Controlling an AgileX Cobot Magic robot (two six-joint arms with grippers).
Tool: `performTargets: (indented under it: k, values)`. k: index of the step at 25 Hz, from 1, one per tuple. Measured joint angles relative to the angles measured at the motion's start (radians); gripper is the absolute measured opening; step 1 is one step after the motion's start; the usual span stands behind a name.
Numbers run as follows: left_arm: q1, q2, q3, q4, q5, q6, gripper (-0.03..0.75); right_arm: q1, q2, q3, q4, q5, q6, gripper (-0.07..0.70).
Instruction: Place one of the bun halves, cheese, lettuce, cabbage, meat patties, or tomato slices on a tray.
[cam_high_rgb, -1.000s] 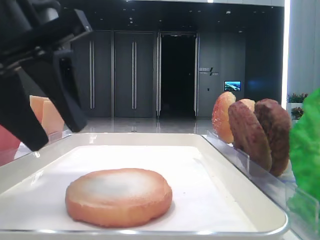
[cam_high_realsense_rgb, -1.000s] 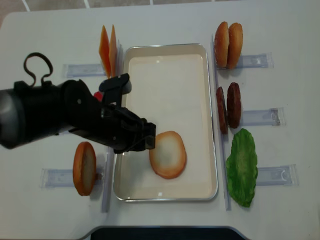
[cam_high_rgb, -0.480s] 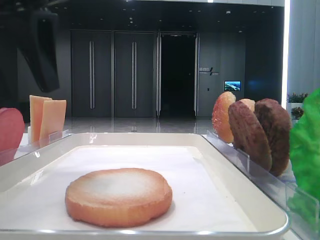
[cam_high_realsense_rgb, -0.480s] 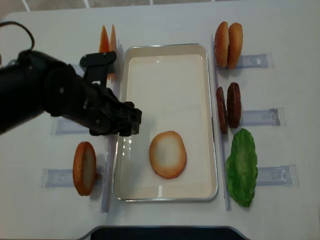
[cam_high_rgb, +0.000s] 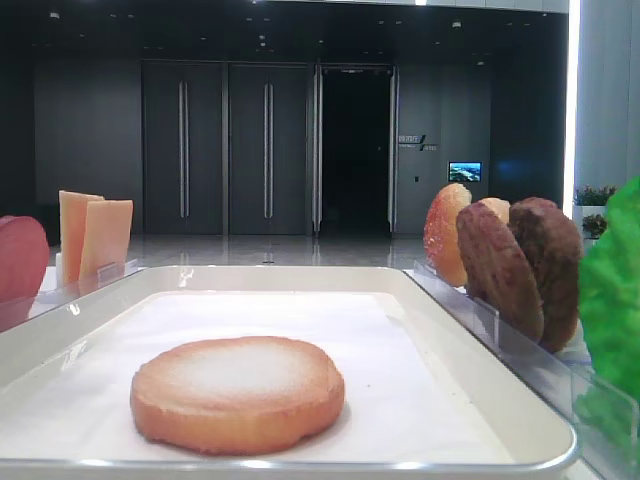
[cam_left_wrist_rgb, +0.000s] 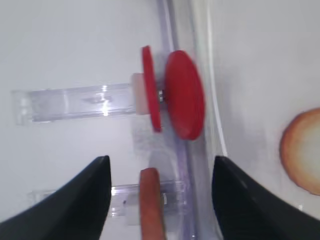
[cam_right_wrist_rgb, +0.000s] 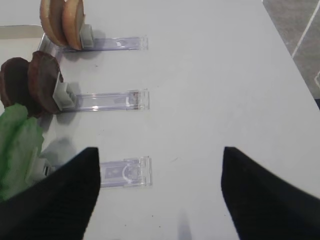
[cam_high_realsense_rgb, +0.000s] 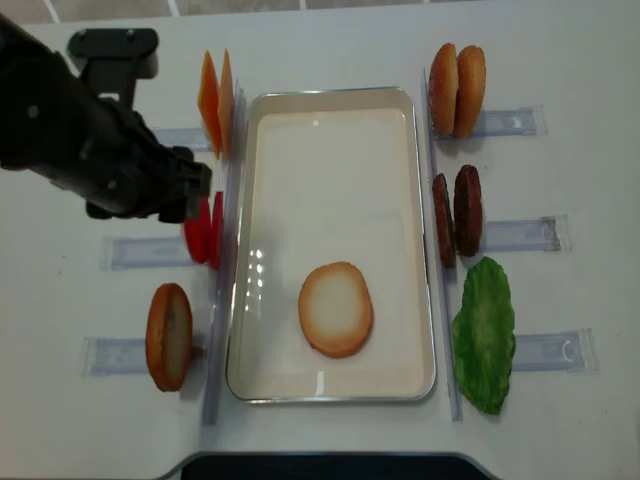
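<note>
Bun half (cam_high_realsense_rgb: 336, 309) lies flat, pale face up, near the tray's (cam_high_realsense_rgb: 334, 98) front edge; it looks light, stiff, best pinched across its rim. Beyond, left gripper (cam_left_wrist_rgb: 156, 175) hangs spread and empty over the tomato slices (cam_left_wrist_rgb: 184, 95). Right gripper (cam_right_wrist_rgb: 159, 187) is spread too.

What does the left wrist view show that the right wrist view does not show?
Only the left wrist view shows the tomato slices standing in their rack, the bun half lying on the tray, and the open left hand. Only the right wrist view shows the meat patties, the lettuce and the open right hand. Both show the white table and clear racks.
</note>
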Motion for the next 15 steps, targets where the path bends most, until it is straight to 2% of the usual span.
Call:
performTargets:
  k: [4, 8, 11, 15]
  values:
    - [0.095, -0.054, 0.000, 0.041, 0.069, 0.020, 0.484, 0.000, 0.000, 0.000, 0.000, 0.000, 0.000, 0.514]
    - [0.176, -0.101, 0.000, 0.057, 0.110, 0.055, 0.484, 0.000, 0.000, 0.000, 0.000, 0.000, 0.000, 0.514]
    - [0.212, -0.129, 0.000, 0.077, 0.141, 0.078, 0.484, 0.000, 0.000, 0.000, 0.000, 0.000, 0.000, 0.514]
    - [0.217, -0.179, 0.000, 0.102, 0.186, 0.097, 0.484, 0.000, 0.000, 0.000, 0.000, 0.000, 0.000, 0.514]
